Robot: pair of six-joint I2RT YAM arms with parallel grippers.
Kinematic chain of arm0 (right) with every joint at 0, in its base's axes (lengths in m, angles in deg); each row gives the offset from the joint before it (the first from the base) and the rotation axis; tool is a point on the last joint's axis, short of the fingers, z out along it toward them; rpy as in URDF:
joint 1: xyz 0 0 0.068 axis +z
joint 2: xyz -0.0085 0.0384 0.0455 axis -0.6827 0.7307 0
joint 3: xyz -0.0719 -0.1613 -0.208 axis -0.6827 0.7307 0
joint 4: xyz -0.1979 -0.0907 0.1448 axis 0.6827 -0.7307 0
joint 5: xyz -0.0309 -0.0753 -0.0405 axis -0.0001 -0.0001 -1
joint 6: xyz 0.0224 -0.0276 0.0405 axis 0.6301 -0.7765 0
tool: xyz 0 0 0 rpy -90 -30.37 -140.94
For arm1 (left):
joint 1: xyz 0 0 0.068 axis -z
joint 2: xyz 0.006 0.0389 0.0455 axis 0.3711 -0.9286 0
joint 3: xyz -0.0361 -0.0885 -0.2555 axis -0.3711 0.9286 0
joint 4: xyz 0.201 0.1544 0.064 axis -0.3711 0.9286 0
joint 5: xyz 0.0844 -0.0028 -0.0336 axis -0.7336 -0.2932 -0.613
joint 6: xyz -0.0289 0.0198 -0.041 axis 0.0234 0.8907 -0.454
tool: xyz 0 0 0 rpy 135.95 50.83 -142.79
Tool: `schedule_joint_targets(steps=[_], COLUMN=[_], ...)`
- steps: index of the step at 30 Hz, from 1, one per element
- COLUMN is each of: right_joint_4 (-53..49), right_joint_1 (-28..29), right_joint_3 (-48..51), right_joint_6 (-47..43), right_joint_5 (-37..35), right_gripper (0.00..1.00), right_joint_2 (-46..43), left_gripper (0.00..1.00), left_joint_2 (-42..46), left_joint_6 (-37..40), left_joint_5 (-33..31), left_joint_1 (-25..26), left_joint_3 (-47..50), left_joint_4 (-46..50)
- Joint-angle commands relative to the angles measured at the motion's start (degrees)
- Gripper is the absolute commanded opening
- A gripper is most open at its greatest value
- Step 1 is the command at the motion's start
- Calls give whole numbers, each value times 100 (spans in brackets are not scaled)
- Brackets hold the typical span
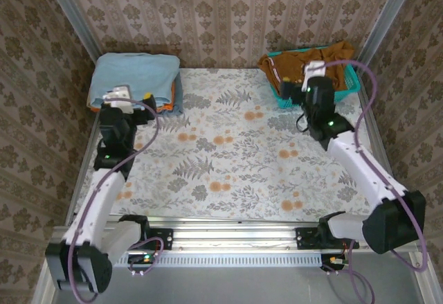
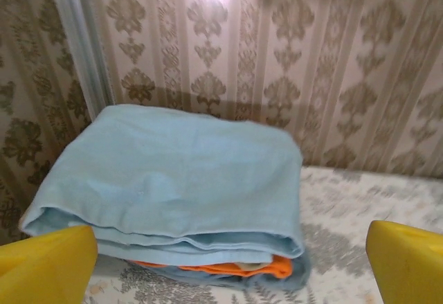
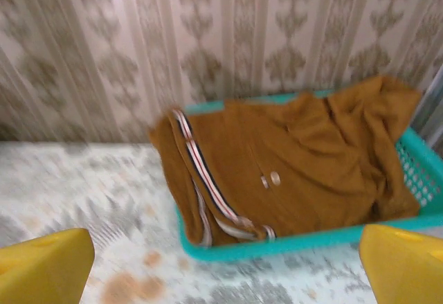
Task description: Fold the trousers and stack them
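The task stands at its very start: the trousers (image 3: 291,158) lie crumpled in a teal basket (image 3: 291,245), not yet lifted out, so the step in hand is the reach for the first grasp

The right tool (image 3: 221,269) hangs with its 2 yellow fingers (image 3: 41,266) wide apart and nothing between them. The basket sits just ahead of it and slightly below, and the rust-brown cloth fills it, with one fold draped over the rim on the tool's left. The striped waistband (image 3: 201,165) runs along that left edge, closest to the tool's left finger, and 2 small buttons show near the middle of the heap.

The left tool (image 2: 225,276) is also spread wide and holds nothing. Straight ahead of it and close by rests a folded light blue garment (image 2: 180,172) on top of a thin orange cloth (image 2: 242,268); that pile looks like the place where the folded trousers should end up.

The next move probably calls for the right tool to go forward and down onto the waistband, where the cloth is thick and easy to pinch, then to close, lift the trousers free of the rim and draw them back onto the bare worktop (image 1: 228,152) between the 2 arms. The left tool would then need to turn away from the pile and take the other end, since the garment looks too long for 1 tool to spread flat
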Motion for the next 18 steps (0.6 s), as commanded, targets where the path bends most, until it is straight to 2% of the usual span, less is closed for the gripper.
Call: schedule_joint_targets(steps=[1, 2, 3, 4, 5, 7, 8, 11, 13, 18], right_joint_4=[-1963, -1646, -1517, -1567, -1774, -2352, -2674, -3037, -3241, -3701], right_joint_1=[-329, -495, -536, -523, -493, -438, -412, -389, -374, -363], right_joint_3=[-317, -221, -230, -357, -617, -1282, -1591, -2292, -2807, -4097], right_joint_6=[1429, 1450, 1545, 1510, 1395, 1068, 976, 640, 388, 75], right_joint_5=[748, 1389, 1462, 1389, 1270, 1192, 1122, 989, 880, 1130], right_gripper=[100, 99, 92, 87, 81, 74, 74, 76, 80, 91], right_joint_2=[-160, -193, -145, -22, 221, 873, 1242, 2090, 2668, 3965], left_gripper=[100, 100, 100, 100, 99, 94, 90, 81, 80, 79], left_joint_2=[712, 1007, 1315, 1527, 1665, 1528, 1346, 792, 549, 290], left_joint_6=[-1133, -1556, -2125, -2393, -2514, -2765, -2729, -2483, -2365, -2145], left_joint_5=[590, 522, 365, 531, 1018, 1787, 2159, 2697, 2892, 3018], left_joint_1=[-188, -245, -347, -514, -775, -1138, -1218, -1214, -1154, -790], left_joint_3=[-205, 40, 373, 649, 855, 860, 783, 325, 131, 69], left_joint_4=[1692, 1448, 1207, 931, 634, 730, 870, 1618, 1943, 2258])
